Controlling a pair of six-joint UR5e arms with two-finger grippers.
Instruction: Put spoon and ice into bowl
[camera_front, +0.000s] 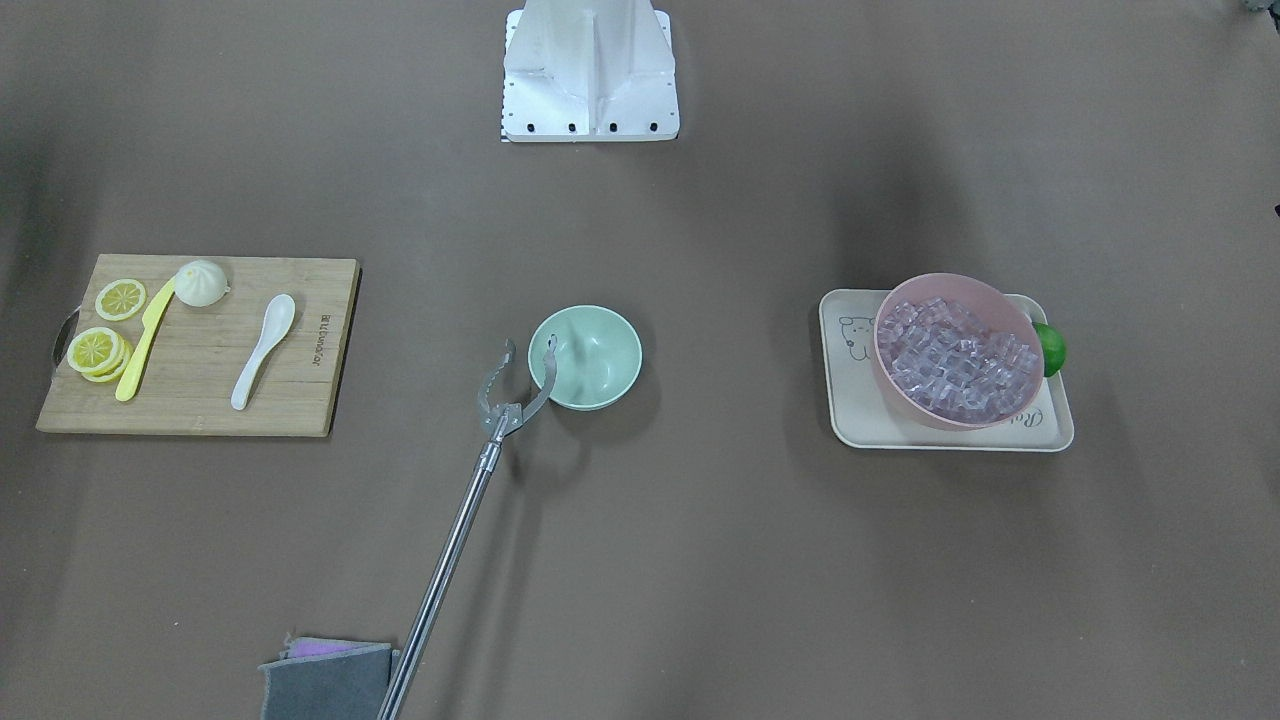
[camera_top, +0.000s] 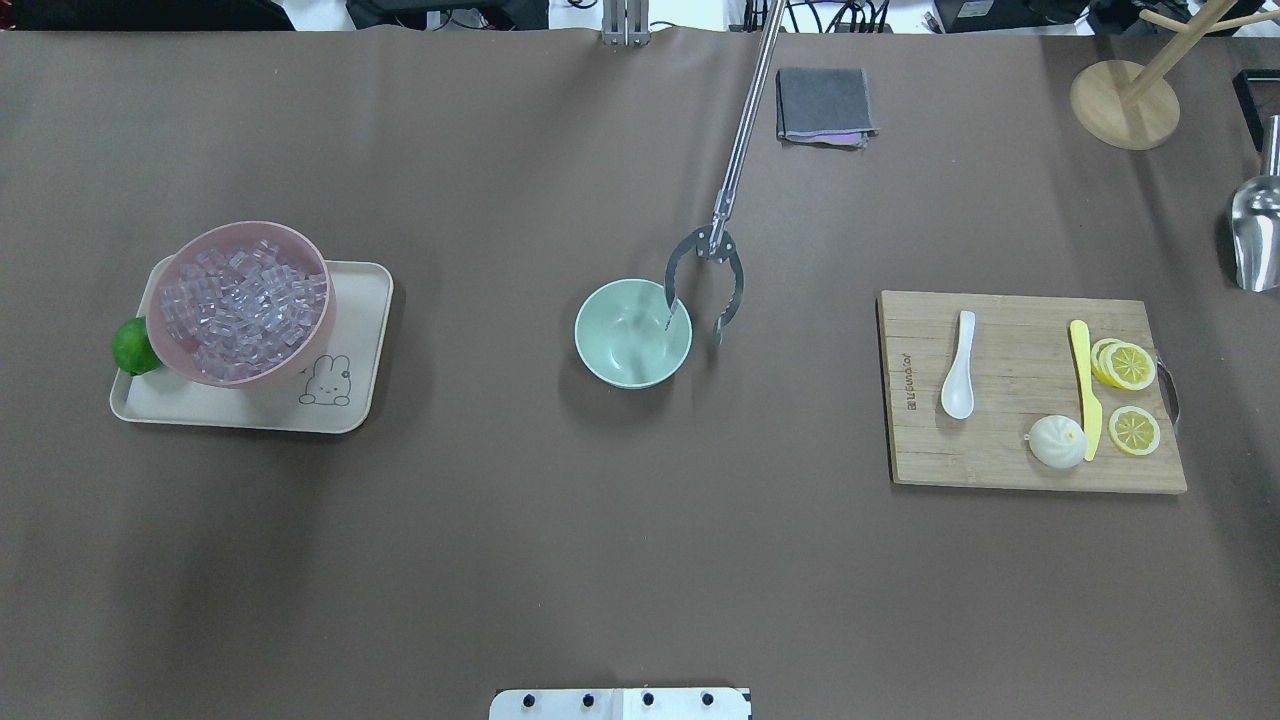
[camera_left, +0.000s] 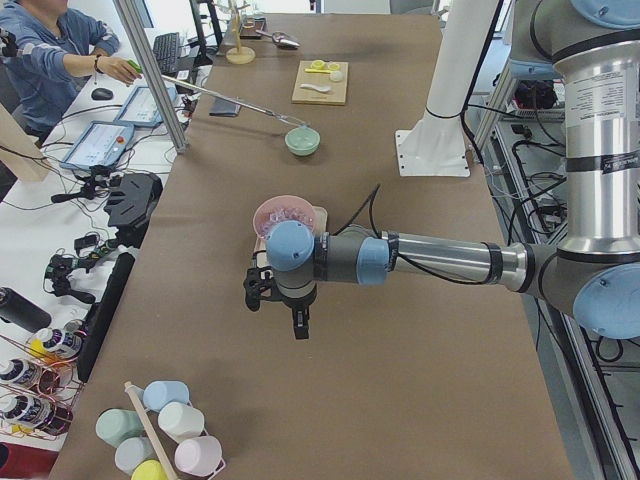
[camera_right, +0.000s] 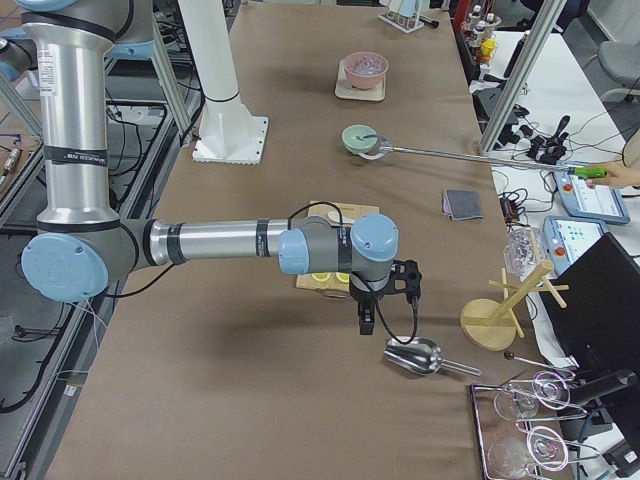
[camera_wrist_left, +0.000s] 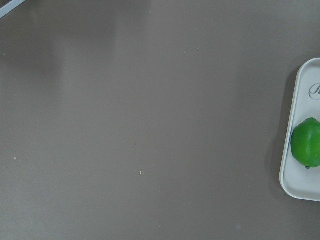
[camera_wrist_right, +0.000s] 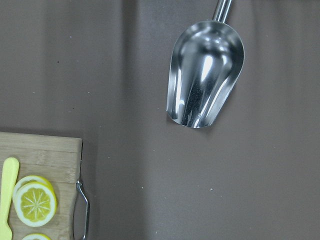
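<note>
Nearest the front camera, a grey cloth (camera_front: 325, 685) lies at the edge of the table (camera_front: 700, 560). The steel pole of a grabber (camera_front: 450, 550) passes just beside it and reaches to the middle of the table. The grabber's claws stand apart and straddle the rim of the bowl (camera_front: 600, 365), one tip inside, the other outside. An operator (camera_left: 60, 50) at the side desk holds the handle end.

The spoon (camera_front: 262, 350) lies on the board (camera_front: 300, 400) on the robot's right, well apart from the bowl. It shares the board with the knife (camera_front: 143, 342), the lemon slices (camera_front: 120, 298) and the bun (camera_front: 202, 283).

The ice (camera_front: 950, 360) fills the pink bowl (camera_front: 905, 400), which sits on the tray (camera_front: 860, 420) on the robot's left, a lime (camera_front: 1050, 349) just beside it.

The left gripper (camera_left: 275, 305) hangs above bare table just beside the tray's lime end; whether its fingers are apart or together cannot be told. The right gripper (camera_right: 385, 295) hangs above the table between the board and a steel scoop (camera_wrist_right: 205, 80); the state of its fingers cannot be told either.
</note>
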